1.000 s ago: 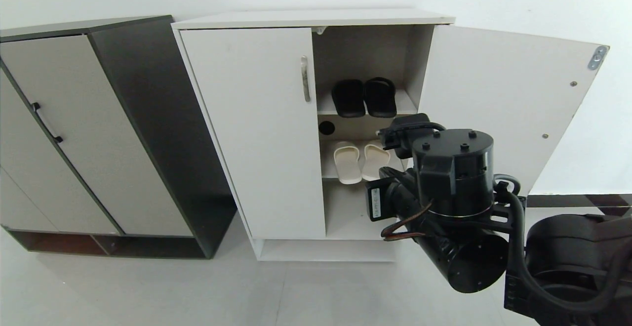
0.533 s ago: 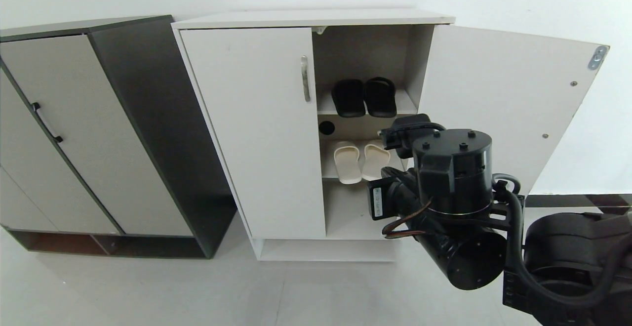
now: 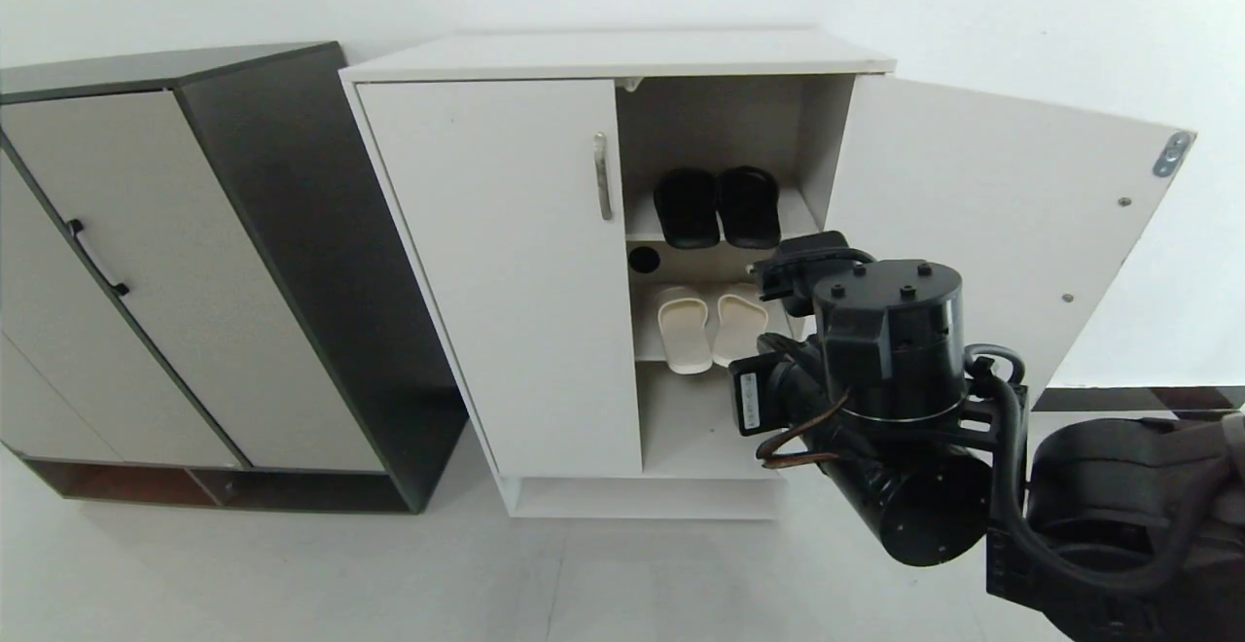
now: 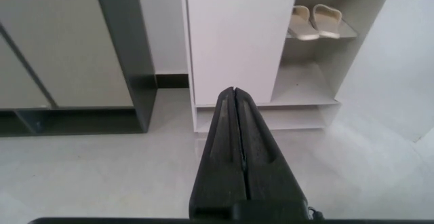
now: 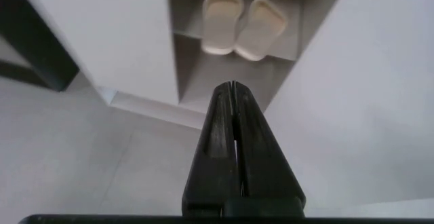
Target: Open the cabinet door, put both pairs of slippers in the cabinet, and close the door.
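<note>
Looking into the cabinet (image 3: 622, 53), we are seeing the black slippers (image 3: 687, 206) lying on its upper shelf and the white slippers (image 3: 685, 331) on the shelf below, its right door (image 3: 973, 224) standing wide open, while we are holding our right gripper (image 5: 233, 91) and left gripper (image 4: 234, 95) pinched closed and empty in front of it.

The right arm (image 3: 890, 399) is bent and held up in front, with its wrist pointing forward and down. The right gripper (image 5: 232, 91) is closed, its two fingers pressed flat together. The left gripper (image 4: 234, 95) is closed the same way and points forward and down too.
</note>
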Controlling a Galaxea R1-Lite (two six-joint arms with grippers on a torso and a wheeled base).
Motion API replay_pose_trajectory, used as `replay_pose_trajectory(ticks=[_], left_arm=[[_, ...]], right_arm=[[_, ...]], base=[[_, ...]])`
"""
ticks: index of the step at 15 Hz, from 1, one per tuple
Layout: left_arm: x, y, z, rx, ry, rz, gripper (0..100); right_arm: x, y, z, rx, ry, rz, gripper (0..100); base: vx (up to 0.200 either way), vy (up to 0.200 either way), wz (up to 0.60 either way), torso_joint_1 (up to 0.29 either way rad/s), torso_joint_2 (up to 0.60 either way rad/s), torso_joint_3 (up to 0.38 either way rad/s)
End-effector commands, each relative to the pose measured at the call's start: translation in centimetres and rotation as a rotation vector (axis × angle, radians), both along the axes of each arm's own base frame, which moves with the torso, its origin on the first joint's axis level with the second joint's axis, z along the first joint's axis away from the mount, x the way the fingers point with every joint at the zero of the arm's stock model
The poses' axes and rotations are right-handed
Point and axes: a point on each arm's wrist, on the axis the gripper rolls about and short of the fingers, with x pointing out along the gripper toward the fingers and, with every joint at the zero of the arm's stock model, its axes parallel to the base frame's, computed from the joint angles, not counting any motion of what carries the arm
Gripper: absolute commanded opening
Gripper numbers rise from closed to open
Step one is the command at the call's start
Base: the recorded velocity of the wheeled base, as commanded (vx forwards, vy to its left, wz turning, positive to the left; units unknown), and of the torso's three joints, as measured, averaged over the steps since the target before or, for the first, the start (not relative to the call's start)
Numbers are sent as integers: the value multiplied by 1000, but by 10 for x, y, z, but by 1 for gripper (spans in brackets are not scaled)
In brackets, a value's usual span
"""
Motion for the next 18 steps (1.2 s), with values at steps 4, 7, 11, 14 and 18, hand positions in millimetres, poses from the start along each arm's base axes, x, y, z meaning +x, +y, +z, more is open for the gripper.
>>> replay_pose_trajectory(ticks=[4, 7, 11, 14, 18], left_arm=[[0, 0, 0, 0, 3, 0, 0], [0, 0, 0, 0, 3, 0, 0], [0, 0, 0, 0, 3, 0, 0], [0, 0, 0, 0, 3, 0, 0], [0, 0, 0, 0, 3, 0, 0]], right_arm=[[0, 0, 0, 1, 0, 0, 0], [0, 0, 0, 1, 0, 0, 0], [1, -1, 1, 4, -2, -2, 0], [1, -1, 1, 4, -2, 0, 0], [1, -1, 1, 4, -2, 0, 0]], base=[[0, 0, 0, 71, -492, -348], [0, 0, 0, 131, -457, -334], [0, 0, 0, 152, -474, -320], [0, 0, 0, 180, -492, -318], [0, 0, 0, 208, -510, -314]])
